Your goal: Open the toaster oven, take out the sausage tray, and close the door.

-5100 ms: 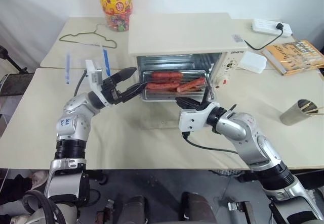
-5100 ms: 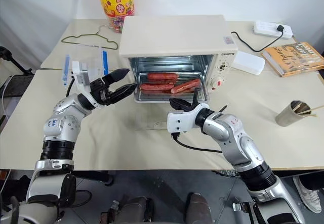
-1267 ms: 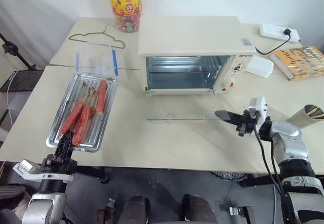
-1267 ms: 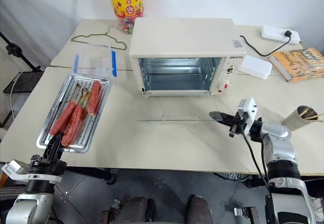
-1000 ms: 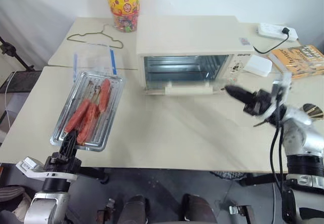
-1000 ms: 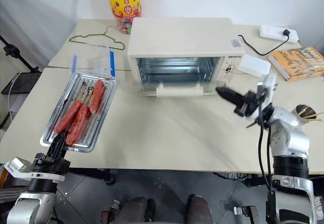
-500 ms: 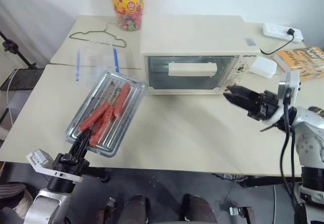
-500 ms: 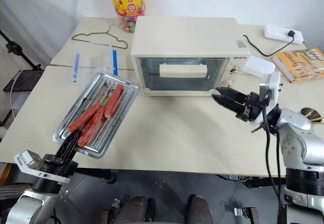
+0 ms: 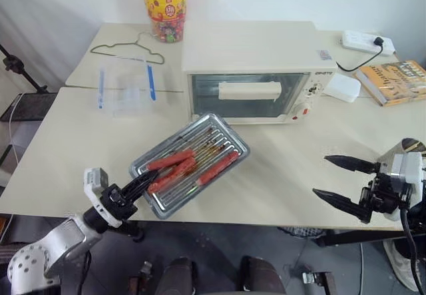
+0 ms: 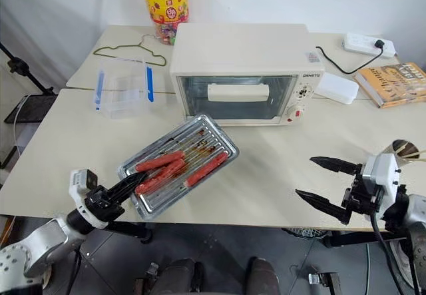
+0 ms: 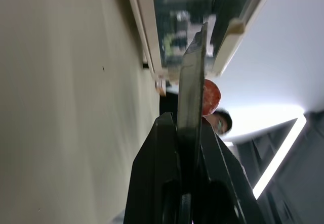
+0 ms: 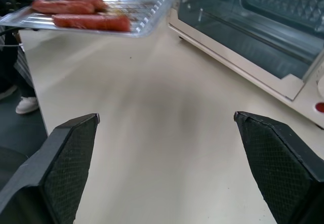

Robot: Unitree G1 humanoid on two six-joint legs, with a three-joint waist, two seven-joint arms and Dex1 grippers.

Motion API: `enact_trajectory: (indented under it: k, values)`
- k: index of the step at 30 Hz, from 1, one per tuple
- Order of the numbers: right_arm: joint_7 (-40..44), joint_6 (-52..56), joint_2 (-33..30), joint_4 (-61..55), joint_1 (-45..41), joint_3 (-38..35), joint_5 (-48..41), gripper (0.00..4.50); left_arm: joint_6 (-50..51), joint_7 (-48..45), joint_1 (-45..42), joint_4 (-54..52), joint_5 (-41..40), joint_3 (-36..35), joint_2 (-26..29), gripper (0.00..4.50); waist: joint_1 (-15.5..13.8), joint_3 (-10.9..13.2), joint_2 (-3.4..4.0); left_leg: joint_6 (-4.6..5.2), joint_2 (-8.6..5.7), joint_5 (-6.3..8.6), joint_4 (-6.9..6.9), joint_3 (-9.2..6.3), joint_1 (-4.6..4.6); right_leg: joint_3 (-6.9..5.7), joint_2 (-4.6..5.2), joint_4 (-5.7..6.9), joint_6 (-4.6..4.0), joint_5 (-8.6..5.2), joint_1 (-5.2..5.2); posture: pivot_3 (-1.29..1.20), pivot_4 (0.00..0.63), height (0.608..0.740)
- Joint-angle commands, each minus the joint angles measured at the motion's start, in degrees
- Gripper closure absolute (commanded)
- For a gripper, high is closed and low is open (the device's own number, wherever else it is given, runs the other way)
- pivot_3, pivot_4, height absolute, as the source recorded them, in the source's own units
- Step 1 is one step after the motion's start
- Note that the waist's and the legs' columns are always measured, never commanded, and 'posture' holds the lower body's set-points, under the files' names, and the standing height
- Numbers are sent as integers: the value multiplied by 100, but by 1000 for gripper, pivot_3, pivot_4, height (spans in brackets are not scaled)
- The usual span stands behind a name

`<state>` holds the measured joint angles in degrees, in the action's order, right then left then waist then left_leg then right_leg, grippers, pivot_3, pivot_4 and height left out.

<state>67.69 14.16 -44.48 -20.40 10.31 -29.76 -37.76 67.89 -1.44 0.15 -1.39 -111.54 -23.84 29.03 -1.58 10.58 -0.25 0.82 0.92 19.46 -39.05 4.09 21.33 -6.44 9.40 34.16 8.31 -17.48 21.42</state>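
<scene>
On the table's [image 9: 279,175] front left, the left gripper [image 9: 136,186] is clamped on one corner of the sausage tray [image 9: 192,163], holding it tilted above the tabletop. The tray carries three red sausages [image 9: 174,159] on its wire rack. Behind it stands one toaster oven [image 9: 249,65] with its door [image 9: 247,95] closed. At front right, the right gripper [image 9: 336,179] has its two fingers spread wide and holds nothing.
</scene>
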Motion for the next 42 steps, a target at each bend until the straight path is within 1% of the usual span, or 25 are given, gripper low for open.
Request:
enact_trajectory:
  k: [1, 2, 4, 6, 9, 12, 15, 17, 21, 24, 28, 30, 31, 32, 34, 35, 36, 37, 39, 42]
  values:
    - [-149, -116, 47, -347, 206, -327, -111, 33, 344, -66, -524, 409, -146, 295, 95, 4500, 3, 0, 0, 0, 0, 0, -1, 0, 0, 0, 0, 1, 0, 0, 0, 0, 150, 740]
    - [-173, -118, 52, -373, 255, -354, -121, 33, 398, -63, -635, 499, -146, 350, 100, 4500, 4, 0, 0, -1, 0, 0, -1, 1, 0, 2, 0, 1, 1, 0, 1, 0, 150, 740]
    - [-122, -231, 162, -455, 730, -660, -63, 33, 584, 129, -1367, 1014, -146, 817, 96, 4500, -10, 0, 0, -2, 0, 0, 1, 1, 0, 1, -1, 1, 1, 1, 2, 0, 150, 740]
    - [-117, -307, 261, -521, 1106, -908, -46, 33, 720, 346, -1973, 1433, -146, 1243, 93, 4500, -128, 0, 0, -5, -7, -5, 2, -15, 6, -5, 1, 4, 2, 1, 0, 0, 150, 740]
    - [-148, -375, 354, -650, 1416, -1086, -108, 33, 791, 616, -2487, 1850, -146, 1632, 87, 4500, -141, 0, 0, -5, -10, -6, -2, -5, 6, 10, -1, 1, 8, 4, 2, 0, 150, 740]
    - [-143, -459, 485, -820, 1768, -1277, -155, 33, 874, 711, -2905, 2203, 102, 1908, 29, 4500, -97, 0, 0, -5, -9, -6, 1, 6, 2, 21, -2, -5, 18, 10, 2, 0, 150, 740]
    - [-191, -474, 573, -966, 2000, -1416, -180, 33, 1038, 584, -3232, 2478, 486, 2067, -42, 4500, -109, 0, 0, -8, -5, -7, 5, 8, -3, 22, -8, -4, 18, 10, 2, 0, 150, 740]
    - [-214, -504, 673, -1116, 2250, -1570, -223, 33, 910, 610, -3519, 2798, 1074, 2134, -254, 4500, -177, -1, 2, -8, -6, -8, 4, 12, -4, 26, -7, -2, 19, 10, 2, 0, 150, 740]
    - [-235, -526, 802, -1344, 2599, -1777, -336, 33, 1040, 278, -3905, 3167, 1918, 2176, -557, 4500, -286, -6, 9, -6, -15, -9, 2, 11, -5, 28, -3, -18, 24, 13, -5, 0, 150, 740]
    - [-285, -516, 840, -1458, 2725, -1846, -397, 33, 1111, 93, -4116, 3382, 2474, 2139, -763, 4500, -305, -13, 18, -6, -18, -9, 1, 15, -9, 36, 0, -28, 30, 16, -6, 0, 150, 740]
    - [-357, -500, 834, -1564, 2795, -1872, -455, 33, 1355, -323, -4378, 3558, 3208, 2181, -904, 4500, -322, -17, 24, -6, -21, -9, 1, 13, -10, 36, 5, -28, 31, 17, -7, 0, 150, 740]
    - [-429, -470, 796, -1580, 2748, -1818, -456, 0, 1328, -565, -4538, 3622, 3670, 2269, -963, 3865, -333, -17, 24, -6, -23, -9, 1, 11, -9, 35, 6, -28, 32, 17, -8, 0, 150, 740]
    - [-468, -447, 776, -1597, 2725, -1793, -465, 0, 1293, -638, -4595, 3662, 3845, 2223, -1014, 3652, -332, -16, 24, -6, -24, -9, 1, 12, -8, 35, 7, -29, 33, 18, -8, 0, 150, 740]
    - [-502, -427, 756, -1609, 2698, -1761, -465, 0, 1311, -794, -4651, 3675, 4010, 2210, -1041, 3347, -330, -16, 24, -6, -24, -9, 1, 13, -8, 35, 7, -29, 35, 19, -8, 0, 150, 740]
    - [-564, -400, 736, -1640, 2660, -1709, -468, 0, 1274, -993, -4704, 3672, 4298, 2123, -1100, 2675, -318, -16, 23, -6, -23, -8, 2, 13, -6, 35, 7, -28, 36, 19, -6, 0, 150, 740]
    - [-585, -389, 731, -1649, 2650, -1694, -471, 0, 1253, -1066, -4719, 3673, 4424, 2075, -1130, 2453, -316, -16, 23, -6, -23, -8, 4, 13, -5, 34, 7, -26, 36, 20, -5, 0, 150, 740]
    - [-608, -380, 716, -1641, 2613, -1655, -459, 0, 1218, -1203, -4720, 3579, 4583, 2098, -1114, 2113, -314, -16, 23, -6, -22, -8, 6, 12, -3, 32, 6, -23, 37, 20, -4, 0, 150, 740]
    - [-623, -372, 700, -1630, 2581, -1620, -449, 0, 1217, -1294, -4726, 3524, 4661, 2043, -1112, 1868, -304, -15, 22, -6, -22, -8, 6, 12, -1, 31, 6, -20, 37, 20, -4, 0, 150, 740]
    - [-658, -358, 668, -1619, 2526, -1548, -426, 0, 1253, -1560, -4710, 3318, 4895, 2133, -1001, 1295, -284, -15, 22, -5, -22, -8, 6, 14, -1, 31, 5, -21, 38, 21, -4, 0, 150, 740]
    - [-661, -338, 605, -1576, 2409, -1405, -381, 0, 981, -2216, -4529, 2605, 5433, 2609, -597, 418, -251, -14, 19, -5, -17, -8, 6, 15, -2, 31, 2, -21, 39, 21, -3, 0, 150, 740]
